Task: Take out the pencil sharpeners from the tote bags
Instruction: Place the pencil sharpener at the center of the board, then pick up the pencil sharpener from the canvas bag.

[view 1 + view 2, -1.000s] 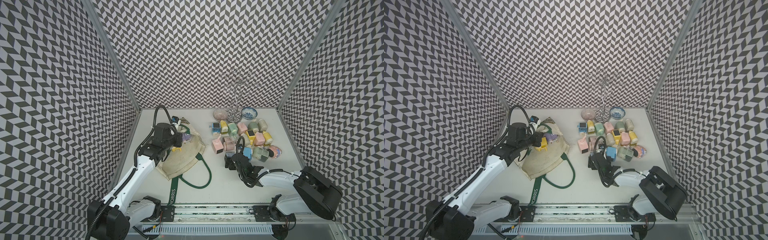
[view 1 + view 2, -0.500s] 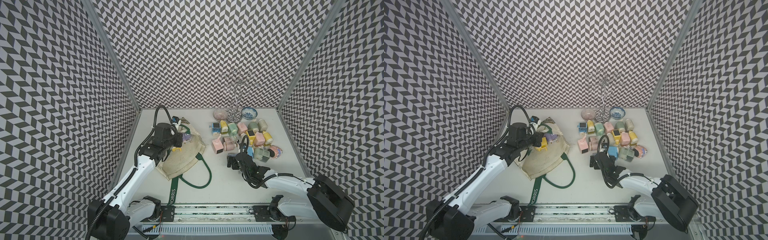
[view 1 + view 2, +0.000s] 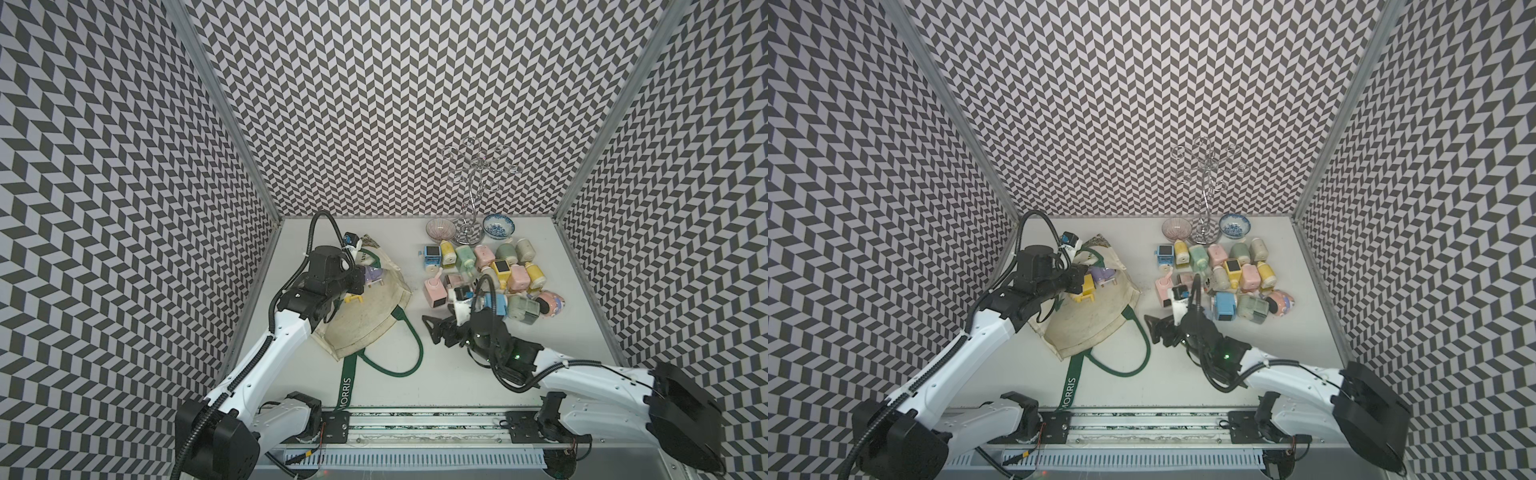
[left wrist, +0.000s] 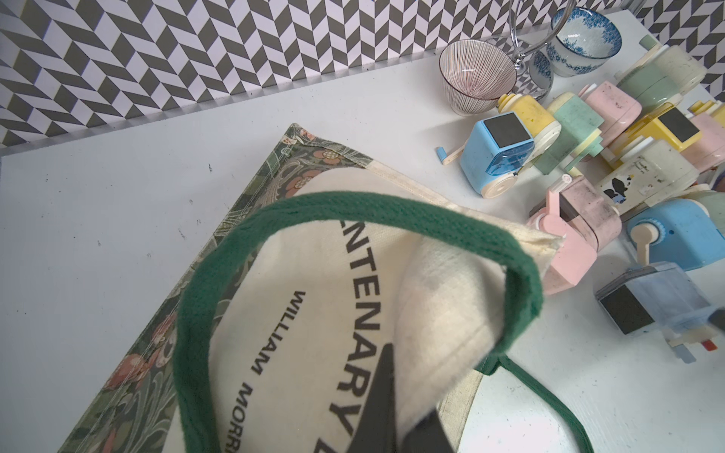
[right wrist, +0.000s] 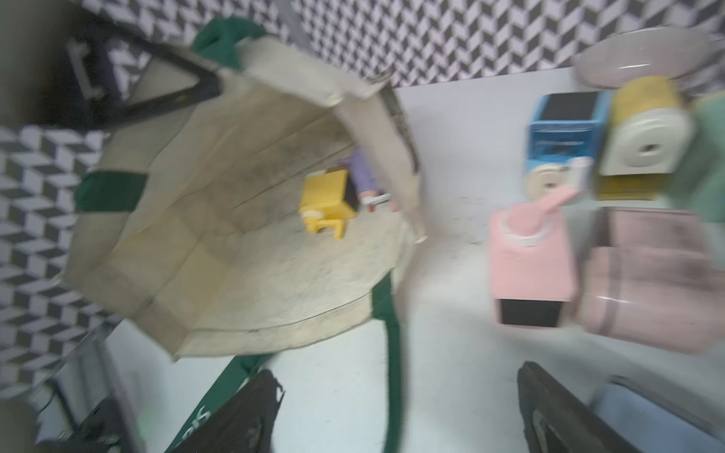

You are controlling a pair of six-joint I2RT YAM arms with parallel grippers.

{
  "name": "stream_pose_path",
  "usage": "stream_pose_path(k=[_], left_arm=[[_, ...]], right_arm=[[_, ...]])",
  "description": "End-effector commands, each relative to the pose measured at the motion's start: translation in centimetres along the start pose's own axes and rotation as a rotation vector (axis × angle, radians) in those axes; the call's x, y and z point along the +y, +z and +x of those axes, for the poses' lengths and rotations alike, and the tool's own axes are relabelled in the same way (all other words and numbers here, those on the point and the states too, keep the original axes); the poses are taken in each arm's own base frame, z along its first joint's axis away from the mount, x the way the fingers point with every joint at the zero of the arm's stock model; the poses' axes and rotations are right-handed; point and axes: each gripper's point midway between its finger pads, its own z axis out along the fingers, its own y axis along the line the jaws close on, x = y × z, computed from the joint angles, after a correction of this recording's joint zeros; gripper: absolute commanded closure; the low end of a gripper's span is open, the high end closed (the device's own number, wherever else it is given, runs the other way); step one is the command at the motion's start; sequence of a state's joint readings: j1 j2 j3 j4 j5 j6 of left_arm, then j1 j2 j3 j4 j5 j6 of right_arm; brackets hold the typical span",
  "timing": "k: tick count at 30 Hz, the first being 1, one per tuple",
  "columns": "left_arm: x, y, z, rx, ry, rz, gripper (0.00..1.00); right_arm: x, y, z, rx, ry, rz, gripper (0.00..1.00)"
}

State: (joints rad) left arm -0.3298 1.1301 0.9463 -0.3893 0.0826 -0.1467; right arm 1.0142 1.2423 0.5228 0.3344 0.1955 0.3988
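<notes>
Cream tote bag (image 3: pixel 365 320), rim pinched by left gripper (image 3: pixel 358 281); inside, two pencil sharpeners (image 5: pixel 325 196), yellow and lilac. Right gripper (image 3: pixel 436 332) spread, empty, beside the sharpener pile (image 3: pixel 482 266). Behind: two bowls (image 3: pixel 440 229), one wire stand (image 3: pixel 468 237).

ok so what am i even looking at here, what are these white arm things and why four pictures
Two white robot arms stand at the near edge of the table, each ending in a two-fingered gripper. The two wide pictures come from one camera pair overhead; the two close-ups come from cameras on the wrists. The left gripper is shut on the rim of the bag, holding the mouth open. Inside lie a yellow sharpener and a lilac sharpener. The right gripper is open and empty, pointing at the bag, beside the pile of sharpeners already out. Behind the pile stand a pink bowl, a blue bowl and a wire stand.
</notes>
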Motion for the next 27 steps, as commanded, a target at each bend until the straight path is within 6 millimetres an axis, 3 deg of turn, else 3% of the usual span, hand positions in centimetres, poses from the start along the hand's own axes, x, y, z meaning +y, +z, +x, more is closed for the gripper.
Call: stream_pose_path(k=[1,9,13,18,27], left_arm=[[-0.1,-0.4,-0.7,-0.024,0.017,-0.004,1.0],[-0.4,-1.0,-1.3,-0.054,0.019,0.006,1.0],[-0.4,-1.2,-1.5,-0.06,0.019,0.007,1.0],[-0.5,-1.4,-1.7,-0.069,0.021,0.013,1.0],[-1.0,-1.9,-2.2,-0.093,0.024,0.039,1.0]], right_arm=[[5.7,3.1,-1.5,-0.055,-0.034,-0.135,0.06],[9.5,14.0,-0.1,-0.082,-0.076,-0.178,0.0],[9.4,19.3,0.4,-0.07,-0.121,-0.084,0.01],[8.6,22.8,0.5,-0.112,-0.136,-0.036,0.01],[6.5,26.7,0.9,-0.123,-0.131,0.009,0.01]])
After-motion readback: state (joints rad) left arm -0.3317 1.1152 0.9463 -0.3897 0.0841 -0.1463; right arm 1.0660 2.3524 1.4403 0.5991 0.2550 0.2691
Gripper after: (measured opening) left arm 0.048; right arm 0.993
